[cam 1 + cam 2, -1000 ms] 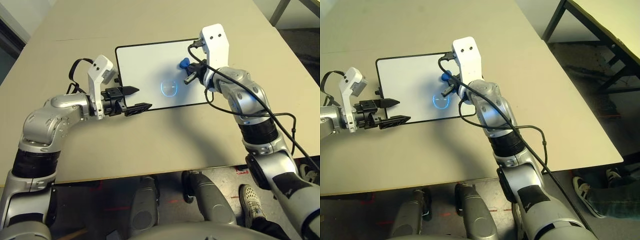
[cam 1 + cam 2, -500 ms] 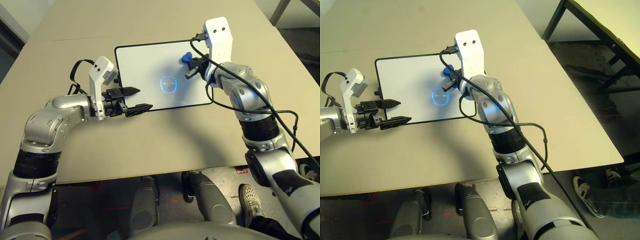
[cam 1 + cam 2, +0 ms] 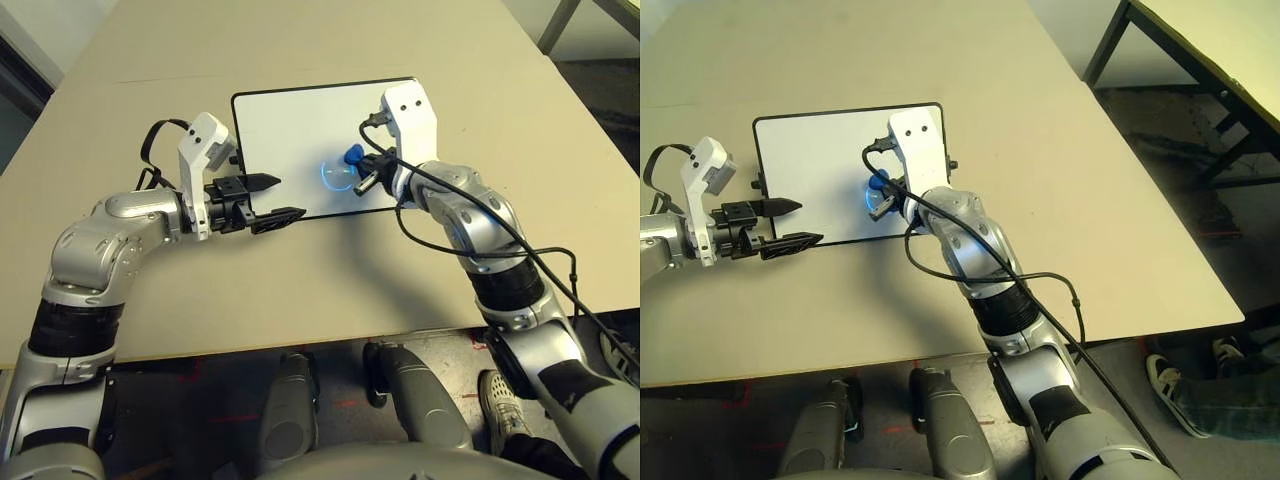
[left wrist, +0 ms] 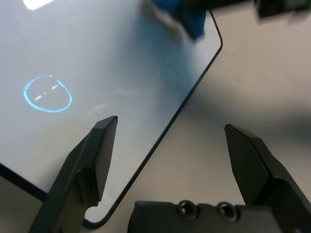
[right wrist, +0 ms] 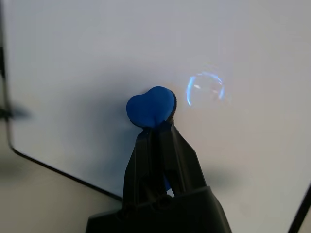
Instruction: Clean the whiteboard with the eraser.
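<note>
Board: white rectangular black-framed whiteboard (image 3: 300, 140), tilted up on beige counter (image 3: 300, 290).
Right gripper (image 3: 360, 172): fingers pinching small blue eraser (image 3: 353, 154), pressed down for wiping.
Left gripper (image 3: 268, 198): fingers spread, hovering at board's near-left corner.

You see the whiteboard (image 3: 290, 140) as smooth and glossy: its white face throws back a bright ring of light beside the eraser (image 5: 150, 107). Around that face runs a thin black frame. The eraser looks like matt blue rubber or foam, softly rounded. The table (image 3: 300, 290) under the board is a matt, even beige, smooth like laminate. The forearms (image 3: 110, 225) look like brushed silver metal.
</note>
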Available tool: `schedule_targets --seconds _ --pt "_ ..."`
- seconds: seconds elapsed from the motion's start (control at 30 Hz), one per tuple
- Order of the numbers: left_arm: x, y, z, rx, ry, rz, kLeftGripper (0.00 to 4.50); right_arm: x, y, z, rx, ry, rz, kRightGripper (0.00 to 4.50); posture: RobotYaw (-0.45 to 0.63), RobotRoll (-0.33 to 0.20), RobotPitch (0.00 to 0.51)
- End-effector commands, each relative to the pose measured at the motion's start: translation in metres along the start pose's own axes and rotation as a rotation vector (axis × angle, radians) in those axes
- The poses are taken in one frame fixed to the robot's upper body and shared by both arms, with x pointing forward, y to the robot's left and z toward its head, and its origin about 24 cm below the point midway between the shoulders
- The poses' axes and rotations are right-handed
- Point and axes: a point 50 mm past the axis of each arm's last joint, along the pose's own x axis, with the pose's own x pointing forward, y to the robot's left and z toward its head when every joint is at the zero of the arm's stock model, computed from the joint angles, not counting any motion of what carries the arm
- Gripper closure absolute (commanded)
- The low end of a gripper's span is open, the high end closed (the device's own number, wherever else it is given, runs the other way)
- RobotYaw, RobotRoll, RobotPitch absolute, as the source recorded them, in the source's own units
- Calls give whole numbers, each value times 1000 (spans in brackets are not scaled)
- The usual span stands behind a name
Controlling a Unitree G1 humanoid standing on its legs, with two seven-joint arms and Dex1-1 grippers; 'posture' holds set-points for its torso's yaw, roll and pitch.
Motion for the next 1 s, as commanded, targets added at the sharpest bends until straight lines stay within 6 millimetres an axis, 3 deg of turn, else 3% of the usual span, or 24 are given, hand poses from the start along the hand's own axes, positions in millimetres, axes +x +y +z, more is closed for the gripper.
schedule_targets --seconds 0.03,0.23,0.33,0.4,0.47,0.67,0.8,1.0 --pt "-5 8 13 30 -83 70 0 -29 -22 45 49 -178 -60 4499 -79 0 168" --pt "-15 33 44 101 -322 285 0 -72 -76 83 71 -353 -323 4499 -81 0 148" --pt "-43 63 59 132 -488 573 0 -88 -118 55 96 -231 -547 4499 -87 0 143" --pt "-62 79 59 132 -551 736 0 -88 -130 25 115 -130 -606 4499 -80 0 140" --pt "-74 89 55 119 -577 830 0 -85 -131 7 122 -86 -610 4499 -73 0 141" --pt "-63 87 46 132 -512 755 0 -53 -96 8 167 -74 -440 4499 -75 0 137" --pt "-72 96 37 94 -510 830 0 -39 -91 -18 143 44 -417 4499 -70 0 139" --pt "-81 101 29 87 -511 910 0 -31 -81 -26 168 81 -387 4499 -67 0 142"
